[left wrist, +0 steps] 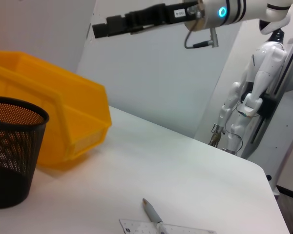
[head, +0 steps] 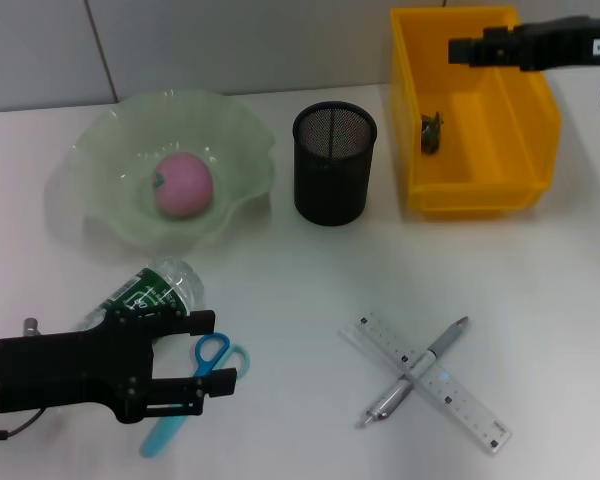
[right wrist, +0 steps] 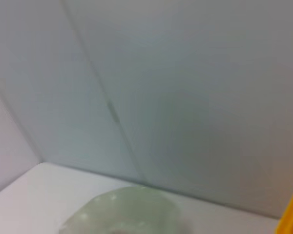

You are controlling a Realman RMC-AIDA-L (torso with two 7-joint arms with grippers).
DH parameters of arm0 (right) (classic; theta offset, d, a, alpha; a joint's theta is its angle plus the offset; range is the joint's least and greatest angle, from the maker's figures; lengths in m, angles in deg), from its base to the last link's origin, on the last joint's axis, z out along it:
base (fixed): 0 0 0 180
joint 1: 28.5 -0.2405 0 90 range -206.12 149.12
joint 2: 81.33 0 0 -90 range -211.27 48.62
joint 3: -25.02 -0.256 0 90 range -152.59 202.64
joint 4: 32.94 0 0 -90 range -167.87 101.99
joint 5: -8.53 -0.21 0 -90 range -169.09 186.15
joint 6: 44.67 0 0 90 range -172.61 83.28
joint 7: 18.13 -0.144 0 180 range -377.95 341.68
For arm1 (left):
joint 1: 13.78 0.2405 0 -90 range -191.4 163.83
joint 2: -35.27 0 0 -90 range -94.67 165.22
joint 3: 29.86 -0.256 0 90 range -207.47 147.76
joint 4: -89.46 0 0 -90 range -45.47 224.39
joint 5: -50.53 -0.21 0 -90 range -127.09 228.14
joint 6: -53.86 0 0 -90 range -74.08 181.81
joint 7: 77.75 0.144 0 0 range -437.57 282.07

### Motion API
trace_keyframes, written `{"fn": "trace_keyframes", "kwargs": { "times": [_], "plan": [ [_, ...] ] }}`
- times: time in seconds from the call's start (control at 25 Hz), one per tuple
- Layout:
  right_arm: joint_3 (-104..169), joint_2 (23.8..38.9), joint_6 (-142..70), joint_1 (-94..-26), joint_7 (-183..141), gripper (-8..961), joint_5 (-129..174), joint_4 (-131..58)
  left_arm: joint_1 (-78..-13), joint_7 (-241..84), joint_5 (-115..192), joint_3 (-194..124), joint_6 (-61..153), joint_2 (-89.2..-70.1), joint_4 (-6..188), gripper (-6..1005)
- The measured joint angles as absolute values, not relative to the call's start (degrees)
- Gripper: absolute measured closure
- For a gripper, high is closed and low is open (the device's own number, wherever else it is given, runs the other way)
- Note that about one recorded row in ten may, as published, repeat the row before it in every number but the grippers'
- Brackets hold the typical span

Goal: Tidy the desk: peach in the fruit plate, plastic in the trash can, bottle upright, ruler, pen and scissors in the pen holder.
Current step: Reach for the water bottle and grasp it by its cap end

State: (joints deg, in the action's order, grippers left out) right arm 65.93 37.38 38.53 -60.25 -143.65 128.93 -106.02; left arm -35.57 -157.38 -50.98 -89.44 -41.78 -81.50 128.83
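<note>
Pink peach (head: 184, 184) lies in the plate (head: 100, 150); dark scrap (head: 432, 131) in the bin (head: 540, 120). Left gripper (head: 208, 352) gapes, empty, over scissors (head: 190, 390). Right gripper (head: 458, 49) above the bin: fingers unclear.

Bright even overhead light, soft short shadows on the desk (head: 310, 290), right wrist view blurred, faint glare

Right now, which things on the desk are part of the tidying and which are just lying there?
Part of the tidying: peach, fruit plate, trash can, bottle, scissors, ruler, pen, pen holder.
Just lying there: nothing; a white robot stands behind.
</note>
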Motion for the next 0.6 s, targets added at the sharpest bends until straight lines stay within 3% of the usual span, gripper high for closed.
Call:
{"fn": "trace_keyframes", "kwargs": {
  "times": [0.28,0.6],
  "plan": [
    [65.6,37.21,47.3,-56.5,-134.6,289,121.2,-102.1,-35.6,-157.4,-51.0,-89.4,-42.0,-81.34,128.8,203],
    [65.7,35.48,54.1,-55.1,-120.6,289,118.2,-88.3,-36.2,-158.1,-51.0,-88.1,-43.1,-81.16,128.9,203]
  ]
}}
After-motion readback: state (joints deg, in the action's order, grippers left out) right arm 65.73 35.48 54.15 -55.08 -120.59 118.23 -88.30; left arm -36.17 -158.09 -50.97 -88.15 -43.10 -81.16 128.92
